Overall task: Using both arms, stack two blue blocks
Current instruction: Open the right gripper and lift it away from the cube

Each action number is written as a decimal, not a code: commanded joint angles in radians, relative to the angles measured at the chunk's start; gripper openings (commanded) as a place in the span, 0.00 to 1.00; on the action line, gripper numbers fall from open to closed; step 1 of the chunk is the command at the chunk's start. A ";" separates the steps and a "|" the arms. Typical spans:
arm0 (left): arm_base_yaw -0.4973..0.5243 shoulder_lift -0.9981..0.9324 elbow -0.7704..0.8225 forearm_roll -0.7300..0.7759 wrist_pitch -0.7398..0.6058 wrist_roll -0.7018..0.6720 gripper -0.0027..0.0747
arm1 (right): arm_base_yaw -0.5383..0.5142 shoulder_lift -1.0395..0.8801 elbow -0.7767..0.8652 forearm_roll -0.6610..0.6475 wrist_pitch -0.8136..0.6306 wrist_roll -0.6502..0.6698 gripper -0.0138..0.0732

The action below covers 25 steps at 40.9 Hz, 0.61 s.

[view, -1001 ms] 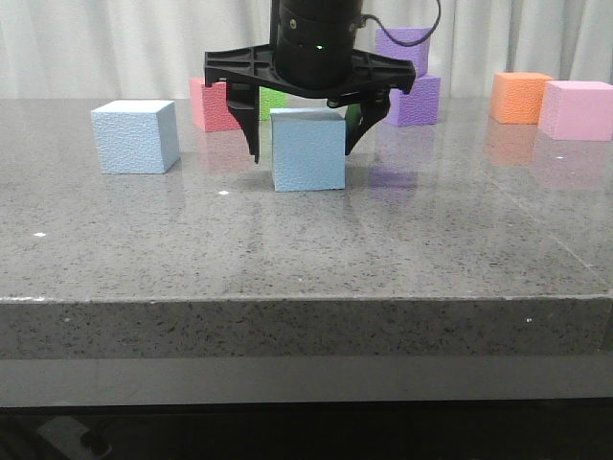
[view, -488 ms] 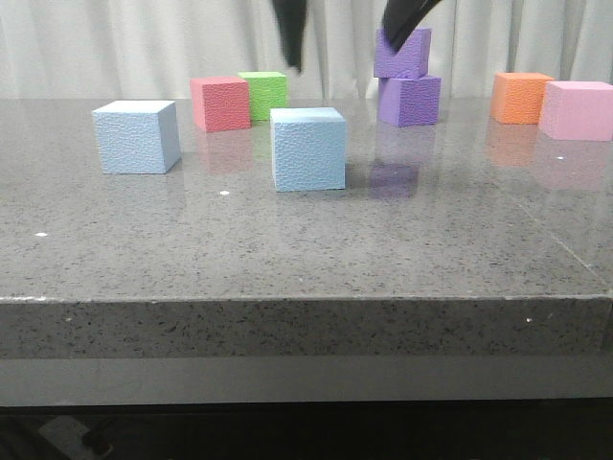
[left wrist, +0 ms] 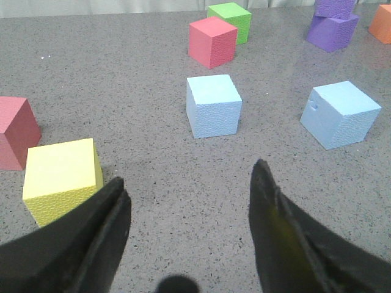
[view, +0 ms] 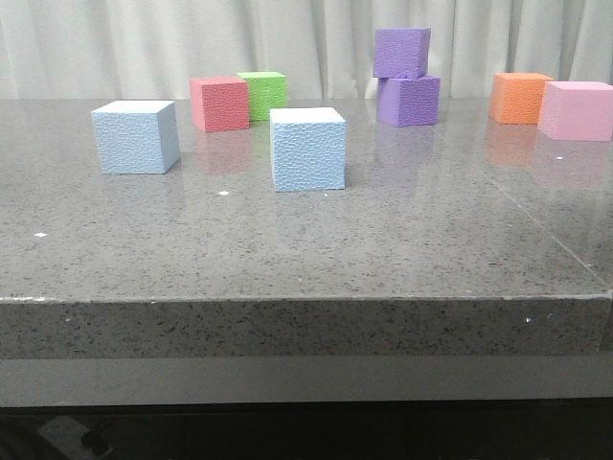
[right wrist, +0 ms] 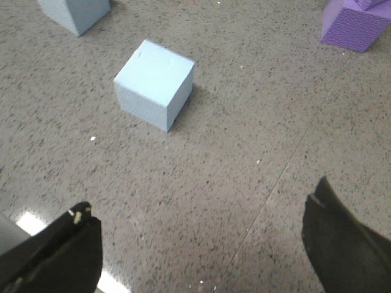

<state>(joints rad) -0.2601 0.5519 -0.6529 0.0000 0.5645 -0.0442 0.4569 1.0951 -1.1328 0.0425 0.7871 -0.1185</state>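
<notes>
worktop (view: 287,249) of speckled grey stone carries all the cubes, and neither arm shows in the front view. two blue blocks sit on it, well apart and unstacked: the left blue block (view: 135,136) stands toward the left side, and the middle blue block (view: 307,149) stands near the centre, a little nearer the front edge. behind them a red cube (view: 218,103) and a green cube (view: 262,94) sit just beside each other. to their right two purple cubes (view: 405,77) are stacked, the upper one turned slightly askew. an orange cube (view: 520,97) and a pink cube (view: 576,109) sit at the far right.

left gripper (left wrist: 186,213) hangs above the worktop with its dark fingers spread apart and nothing between them; a yellow cube (left wrist: 62,173) lies beside one finger. right gripper (right wrist: 198,235) also hangs over bare stone, fingers wide apart and holding nothing, the middle blue block lying beyond them.
</notes>
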 commanded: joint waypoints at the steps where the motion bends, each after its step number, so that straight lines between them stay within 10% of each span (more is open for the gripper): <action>1: -0.009 0.010 -0.035 -0.011 -0.084 -0.008 0.59 | -0.008 -0.134 0.100 0.017 -0.151 -0.015 0.92; 25: -0.011 0.105 -0.132 0.000 -0.063 0.004 0.72 | -0.008 -0.396 0.295 0.086 -0.197 -0.015 0.92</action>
<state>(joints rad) -0.2619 0.6067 -0.7092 0.0000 0.5642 -0.0442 0.4553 0.7040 -0.8130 0.1220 0.6660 -0.1218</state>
